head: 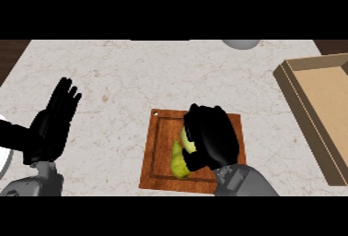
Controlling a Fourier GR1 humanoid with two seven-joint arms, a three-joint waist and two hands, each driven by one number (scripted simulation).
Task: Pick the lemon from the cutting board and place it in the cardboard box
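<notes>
A yellow-green lemon (179, 161) lies on the brown wooden cutting board (161, 138) in the lower middle of the head view. My right hand (212, 136) sits over the board with its fingers curled round the lemon's right side, hiding much of it. The open cardboard box (299, 85) stands at the right edge of the counter, well apart from the board. My left hand (53, 122) rests open at the left, fingers up, holding nothing.
A grey rounded object (240, 43) peeks in at the counter's far edge. A white rim (4, 156) shows at the far left behind my left hand. Bare marble counter (122, 73) lies between board and box.
</notes>
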